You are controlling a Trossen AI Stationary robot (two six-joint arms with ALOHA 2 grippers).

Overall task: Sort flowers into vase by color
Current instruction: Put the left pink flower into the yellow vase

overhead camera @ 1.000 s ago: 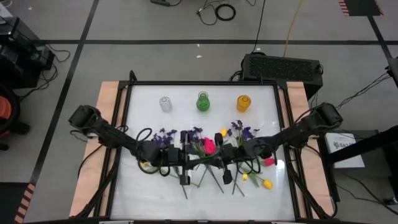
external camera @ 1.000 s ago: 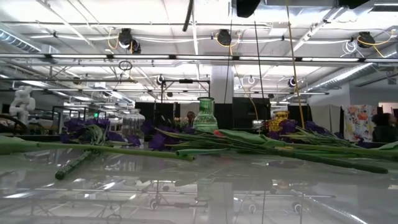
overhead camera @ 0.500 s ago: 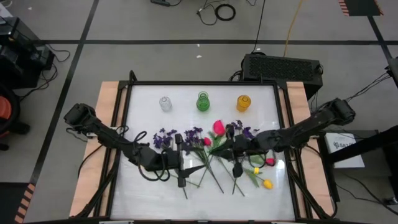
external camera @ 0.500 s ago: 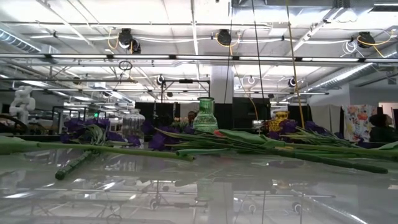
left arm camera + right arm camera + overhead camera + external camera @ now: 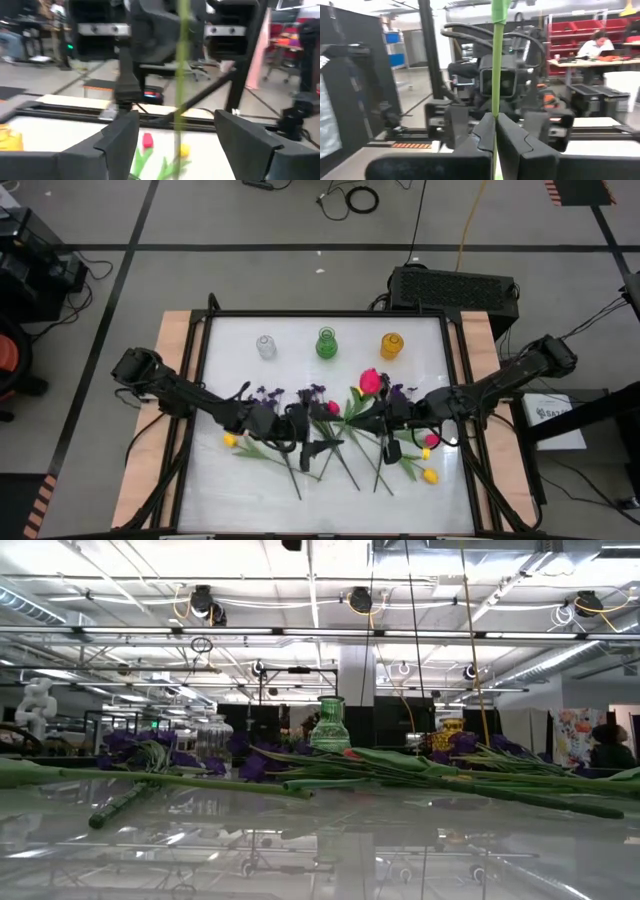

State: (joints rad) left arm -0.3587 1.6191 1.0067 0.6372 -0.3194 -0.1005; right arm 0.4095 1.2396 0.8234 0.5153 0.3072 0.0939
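Right gripper (image 5: pixel 494 131) pinched shut on a green stem (image 5: pixel 495 65), which runs straight up between the fingers; its pink-red tulip bud (image 5: pixel 370 380) raised above the table middle, just short of the orange vase (image 5: pixel 391 345). Left gripper (image 5: pixel 176 131) spread wide, facing the right one, with the same stem passing untouched through its gap. Remaining flowers (image 5: pixel 330 442) strewn on the table (image 5: pixel 230 340) beneath both arms.

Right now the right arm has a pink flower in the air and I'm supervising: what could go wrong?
1. The right gripper pinches only the thin stem, so the pink flower may swing or slip.
2. The open left gripper still brackets that stem and could snag it.
3. The vases have narrow mouths, so the stem may miss.
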